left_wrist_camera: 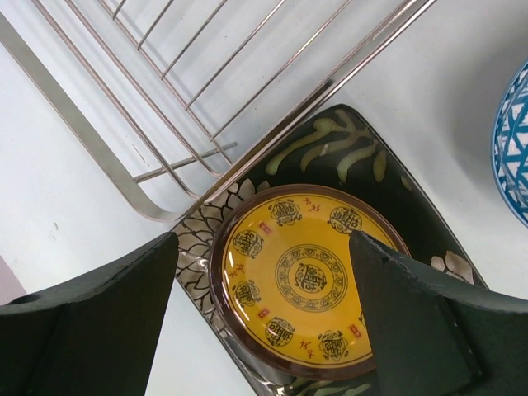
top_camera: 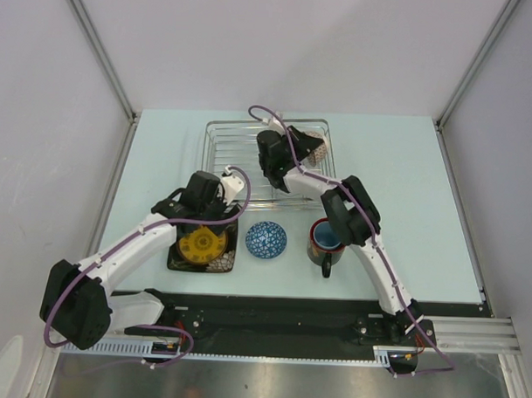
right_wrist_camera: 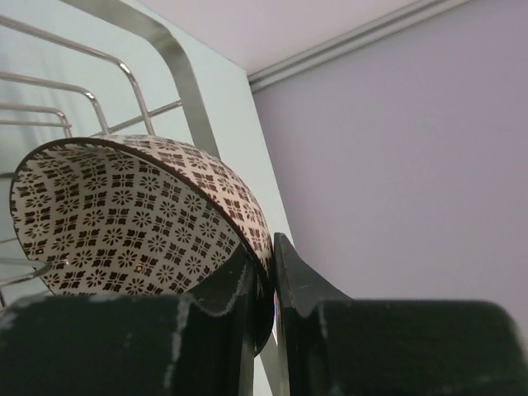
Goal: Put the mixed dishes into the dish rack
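**Pale desk, rack at the back: bowl poised over its far corner**

On the pale desk (top_camera: 407,169), the right tool (right_wrist_camera: 268,272) is clenched on the rim of the brown-speckled bowl (right_wrist_camera: 124,223). The bowl is tilted on edge, directly above the far right corner of the dish rack (top_camera: 228,158). The right arm reaches forward, so the placement looks like a short descent. The left tool (left_wrist_camera: 264,247) hangs released over the yellow plate (left_wrist_camera: 301,280).

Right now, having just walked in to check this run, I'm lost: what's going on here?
The right gripper pinches the brown-patterned bowl by its rim at the far right corner of the dish rack. The left gripper hangs open above the yellow plate, which lies on the black square plate. The blue bowl and mug sit on the table outside the rack.
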`<state>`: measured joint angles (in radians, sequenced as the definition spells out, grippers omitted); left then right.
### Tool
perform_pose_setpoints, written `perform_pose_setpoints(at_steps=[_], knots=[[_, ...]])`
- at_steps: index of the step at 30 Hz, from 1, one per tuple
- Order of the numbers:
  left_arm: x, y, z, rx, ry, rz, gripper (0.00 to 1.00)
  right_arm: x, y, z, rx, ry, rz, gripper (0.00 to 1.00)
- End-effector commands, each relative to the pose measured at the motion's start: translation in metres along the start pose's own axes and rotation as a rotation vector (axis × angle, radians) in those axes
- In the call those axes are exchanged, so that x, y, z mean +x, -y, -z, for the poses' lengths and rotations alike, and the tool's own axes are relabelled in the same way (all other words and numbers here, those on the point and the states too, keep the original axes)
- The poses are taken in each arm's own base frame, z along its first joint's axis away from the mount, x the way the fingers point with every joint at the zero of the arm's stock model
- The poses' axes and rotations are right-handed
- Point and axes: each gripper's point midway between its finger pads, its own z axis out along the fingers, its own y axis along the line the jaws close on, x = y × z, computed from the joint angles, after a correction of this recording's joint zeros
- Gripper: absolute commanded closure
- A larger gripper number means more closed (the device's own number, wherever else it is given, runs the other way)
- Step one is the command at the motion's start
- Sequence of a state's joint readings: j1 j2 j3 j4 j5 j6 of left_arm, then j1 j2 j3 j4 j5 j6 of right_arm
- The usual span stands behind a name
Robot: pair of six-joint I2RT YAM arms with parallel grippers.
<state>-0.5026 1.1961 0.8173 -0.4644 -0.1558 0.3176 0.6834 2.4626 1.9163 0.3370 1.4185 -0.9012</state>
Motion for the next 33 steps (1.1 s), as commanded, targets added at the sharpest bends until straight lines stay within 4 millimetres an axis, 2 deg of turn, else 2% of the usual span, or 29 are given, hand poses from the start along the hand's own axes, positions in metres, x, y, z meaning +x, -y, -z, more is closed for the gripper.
perform_pose_setpoints(at_steps=[1, 5, 10, 15, 19, 28, 30, 31, 32, 33], knots=[[-0.012, -0.013, 0.014, -0.04, 0.047, -0.008, 0.1, -0.015, 0.05, 0.001, 0.098, -0.062, -0.164, 1.0], [-0.008, -0.012, 0.011, -0.034, 0.037, -0.003, 0.1, -0.014, 0.039, 0.006, 0.094, -0.058, -0.185, 1.0], [-0.011, -0.013, 0.012, -0.035, 0.045, -0.001, 0.1, -0.014, 0.035, 0.008, 0.099, -0.073, -0.21, 1.0], [-0.009, -0.012, 0.013, -0.034, 0.047, 0.003, 0.1, -0.014, 0.019, 0.02, 0.084, -0.06, -0.181, 1.0], [-0.01, -0.013, 0.014, -0.038, 0.048, 0.005, 0.1, -0.01, 0.009, 0.02, 0.086, -0.066, -0.171, 1.0], [-0.009, -0.013, 0.013, -0.039, 0.044, 0.004, 0.1, -0.007, 0.006, 0.01, 0.091, -0.073, -0.181, 1.0], [-0.008, -0.013, 0.013, -0.039, 0.04, 0.004, 0.1, -0.006, 0.003, 0.009, 0.084, -0.069, -0.148, 0.91], [-0.008, -0.013, 0.013, -0.039, 0.039, 0.003, 0.1, -0.014, 0.001, 0.008, 0.073, -0.049, -0.255, 0.83], [-0.008, -0.013, 0.013, -0.039, 0.039, 0.003, 0.1, -0.007, -0.006, 0.008, 0.039, -0.049, -0.112, 0.63], [-0.008, -0.014, 0.013, -0.04, 0.038, 0.005, 0.1, -0.004, -0.014, 0.007, -0.018, -0.044, -0.078, 0.53]])
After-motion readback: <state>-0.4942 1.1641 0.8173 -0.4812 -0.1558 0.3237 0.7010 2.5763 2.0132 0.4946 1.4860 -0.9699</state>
